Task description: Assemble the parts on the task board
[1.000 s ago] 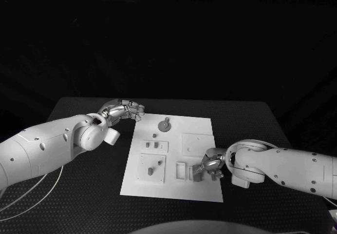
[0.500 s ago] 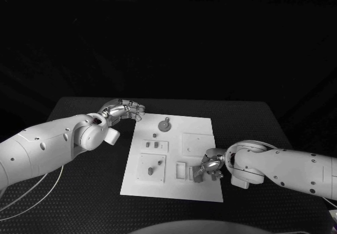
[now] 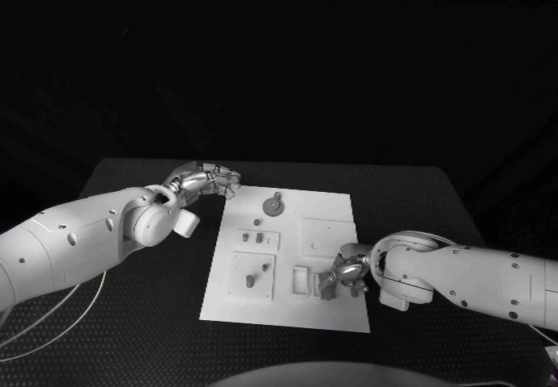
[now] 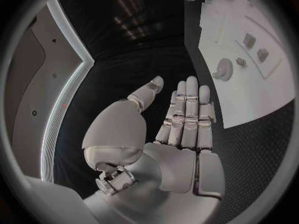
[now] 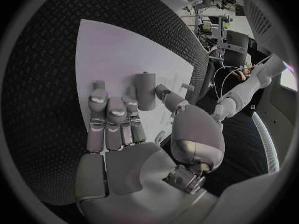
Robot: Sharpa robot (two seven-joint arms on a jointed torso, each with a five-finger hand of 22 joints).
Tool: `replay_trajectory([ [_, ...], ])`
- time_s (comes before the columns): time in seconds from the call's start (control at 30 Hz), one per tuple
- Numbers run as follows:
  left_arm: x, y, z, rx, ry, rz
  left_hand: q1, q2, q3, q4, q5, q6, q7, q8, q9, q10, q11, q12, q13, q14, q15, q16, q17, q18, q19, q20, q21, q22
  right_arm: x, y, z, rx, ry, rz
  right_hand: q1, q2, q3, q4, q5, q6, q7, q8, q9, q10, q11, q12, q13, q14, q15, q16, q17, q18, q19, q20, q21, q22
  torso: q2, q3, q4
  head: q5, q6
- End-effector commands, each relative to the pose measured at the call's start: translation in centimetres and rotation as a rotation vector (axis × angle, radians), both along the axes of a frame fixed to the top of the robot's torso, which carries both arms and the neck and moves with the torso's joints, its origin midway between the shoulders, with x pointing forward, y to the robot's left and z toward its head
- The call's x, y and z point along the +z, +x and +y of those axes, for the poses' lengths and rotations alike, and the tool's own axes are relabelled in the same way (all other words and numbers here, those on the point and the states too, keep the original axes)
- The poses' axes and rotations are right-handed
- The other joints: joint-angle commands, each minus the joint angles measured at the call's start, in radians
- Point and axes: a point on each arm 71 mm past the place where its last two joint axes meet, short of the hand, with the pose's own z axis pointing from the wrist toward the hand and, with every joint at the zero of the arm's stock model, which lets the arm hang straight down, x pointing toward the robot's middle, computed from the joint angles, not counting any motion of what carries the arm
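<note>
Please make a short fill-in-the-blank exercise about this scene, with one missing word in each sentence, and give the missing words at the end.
1. The task board is a plate of ____ colour.
2. The table under the task board is ____ in colour.
3. The hand over the near part of the task board is the robot's ____ hand.
4. The round toothed part lies on the ____ end of the task board, close to the left hand.

Missing words: white; black; right; far

One task board, two robot hands, at least five small parts.
</note>
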Motion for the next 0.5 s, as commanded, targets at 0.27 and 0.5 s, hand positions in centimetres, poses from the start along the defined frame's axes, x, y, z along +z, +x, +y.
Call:
replay_trajectory([
  [0.27,0.1,-0.04,-0.2,-0.013,-0.013,0.0,-0.01,-0.002,-0.003,0.0,-0.002,-0.007,-0.001,0.004,-0.002,0.001,0.002,-0.007,-0.001,0.007,0.003,-0.005,0.002,0.012,0.004,0.002,-0.005,0.002,-0.46,-0.25,-0.05,-0.01,-0.034,-0.017,0.019,0.019,0.009,-0.007,-0.001,0.015,-0.006,-0.005,-0.001,0.012,-0.007,-0.005,-0.001,0.009,-0.005,-0.005,0.003,0.052,0.008,0.0,0.01,0.008,0.0,0.0004,0.0,0.006,-0.004],
  [0.5,0.1,-0.03,-0.24,-0.013,-0.013,0.0,-0.01,-0.001,-0.003,-0.001,-0.002,-0.007,-0.002,0.004,-0.002,0.001,0.002,-0.007,-0.001,0.008,0.003,-0.006,0.003,0.012,0.004,0.002,-0.005,0.002,-0.39,-0.33,-0.13,-0.016,-0.029,-0.019,0.031,0.032,0.009,-0.027,-0.001,0.024,-0.008,-0.004,0.0,0.017,-0.009,-0.005,-0.001,0.012,-0.007,-0.006,0.006,0.052,0.008,0.0,0.013,0.008,0.0,0.0006,-0.0008,0.008,-0.004],
])
